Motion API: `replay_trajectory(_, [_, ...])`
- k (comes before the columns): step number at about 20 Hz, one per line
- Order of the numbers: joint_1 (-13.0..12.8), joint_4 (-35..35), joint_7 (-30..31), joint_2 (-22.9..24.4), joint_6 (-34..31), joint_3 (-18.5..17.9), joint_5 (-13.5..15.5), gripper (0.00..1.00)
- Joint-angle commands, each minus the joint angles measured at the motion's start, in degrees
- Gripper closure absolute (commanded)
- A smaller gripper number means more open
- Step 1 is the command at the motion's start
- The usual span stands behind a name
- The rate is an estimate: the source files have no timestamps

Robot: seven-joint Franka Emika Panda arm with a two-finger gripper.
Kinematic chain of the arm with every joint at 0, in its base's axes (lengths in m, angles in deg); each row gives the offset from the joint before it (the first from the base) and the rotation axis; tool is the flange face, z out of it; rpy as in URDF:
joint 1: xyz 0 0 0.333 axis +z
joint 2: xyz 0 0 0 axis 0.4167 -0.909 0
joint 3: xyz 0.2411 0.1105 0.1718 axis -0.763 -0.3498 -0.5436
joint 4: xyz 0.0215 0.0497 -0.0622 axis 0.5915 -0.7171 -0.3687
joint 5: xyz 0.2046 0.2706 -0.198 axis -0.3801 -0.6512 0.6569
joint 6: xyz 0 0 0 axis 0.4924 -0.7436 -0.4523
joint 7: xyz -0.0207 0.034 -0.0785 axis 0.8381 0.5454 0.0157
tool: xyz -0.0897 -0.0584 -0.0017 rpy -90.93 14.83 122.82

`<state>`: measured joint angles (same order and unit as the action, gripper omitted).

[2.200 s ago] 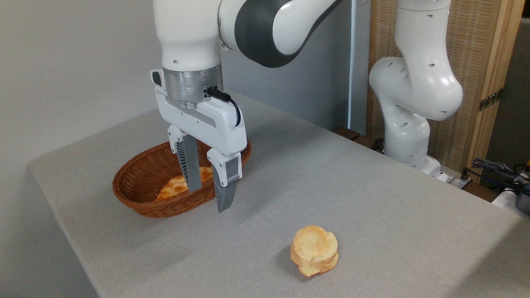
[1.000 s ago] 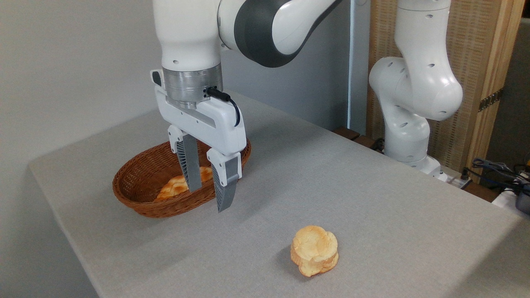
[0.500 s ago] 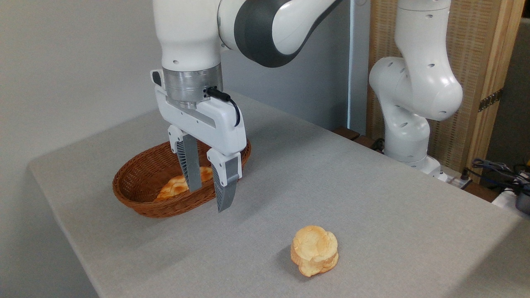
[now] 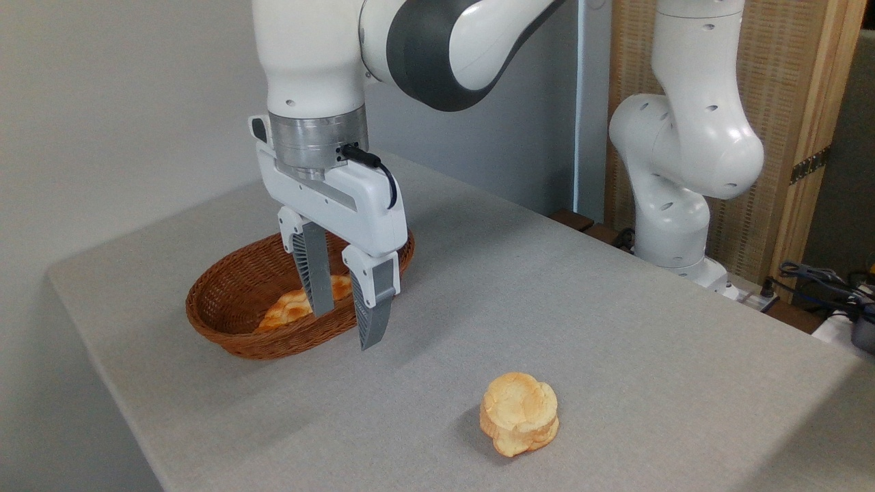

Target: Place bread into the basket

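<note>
A brown woven basket (image 4: pixel 225 311) sits on the gray tabletop (image 4: pixel 615 328). Inside it lies a long, bumpy golden loaf (image 4: pixel 295 306), partly hidden behind the robot's fingers. The pincer (image 4: pixel 345 326) hangs over the right end of the basket with its two gray fingers (image 4: pixel 372 311) spread apart and pointing down. It holds nothing. The little round bun (image 4: pixel 519 412) with the flower-shaped top sits by itself on the tabletop, well apart from the basket, toward the front and to the right. Nothing touches the bun.
</note>
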<state>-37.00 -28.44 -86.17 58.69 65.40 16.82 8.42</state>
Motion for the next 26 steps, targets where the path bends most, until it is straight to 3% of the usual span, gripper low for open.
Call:
replay_trajectory(1, [-0.3,-0.8,-2.9,1.0,-3.3,-0.5,-0.7,0.00])
replay_trajectory(10, [-0.4,-4.0,-10.9,2.2,-5.2,-8.2,-1.1,0.00])
replay_trajectory(14, [-0.4,-5.4,-14.7,2.6,-7.2,-11.8,-5.0,0.00])
replay_trajectory(18, [-0.4,-6.1,-17.9,2.6,-7.6,-15.1,-5.6,0.00])
replay_trajectory(22, [-0.4,-7.1,-22.1,2.6,-7.8,-17.2,-5.8,0.00])
replay_trajectory(26, [-0.4,-8.2,-22.6,2.1,-7.9,-17.2,-5.8,0.00])
